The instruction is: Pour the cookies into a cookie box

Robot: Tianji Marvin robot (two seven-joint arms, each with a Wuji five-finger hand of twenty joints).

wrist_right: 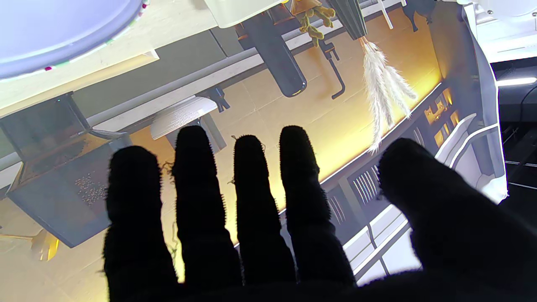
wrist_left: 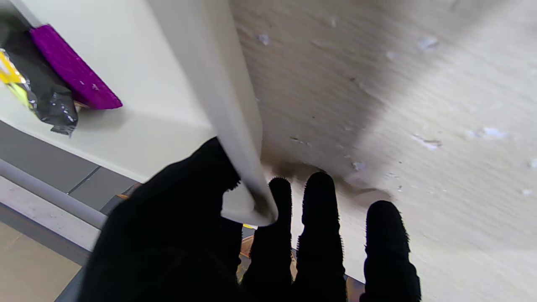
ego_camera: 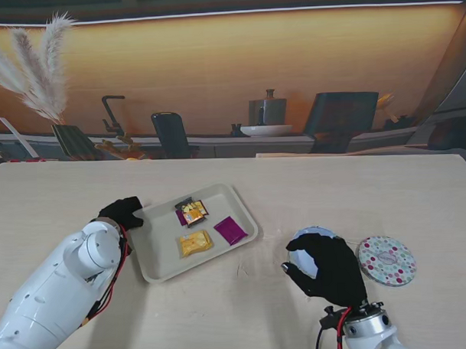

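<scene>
A cream tray (ego_camera: pixel 162 252) sits mid-table with wrapped cookies: a yellow one (ego_camera: pixel 195 242), two purple ones (ego_camera: pixel 230 230) and an orange-black one (ego_camera: pixel 192 212). My left hand (ego_camera: pixel 122 213) is part open at the tray's left corner. In the left wrist view the thumb lies over the rim (wrist_left: pixel 218 84) and the fingers (wrist_left: pixel 319 218) go underneath; a purple packet (wrist_left: pixel 71 69) lies inside. The round pale cookie box (ego_camera: pixel 312 237) stands to the right, partly hidden by my right hand (ego_camera: pixel 328 269), which hovers at its near side. That hand (wrist_right: pixel 251 218) is part shut, and the box rim (wrist_right: pixel 54 29) shows beyond its fingers.
The box's dotted lid (ego_camera: pixel 387 260) lies flat on the table just right of the box. A counter with chairs, a pot and dried grass runs behind the table's far edge.
</scene>
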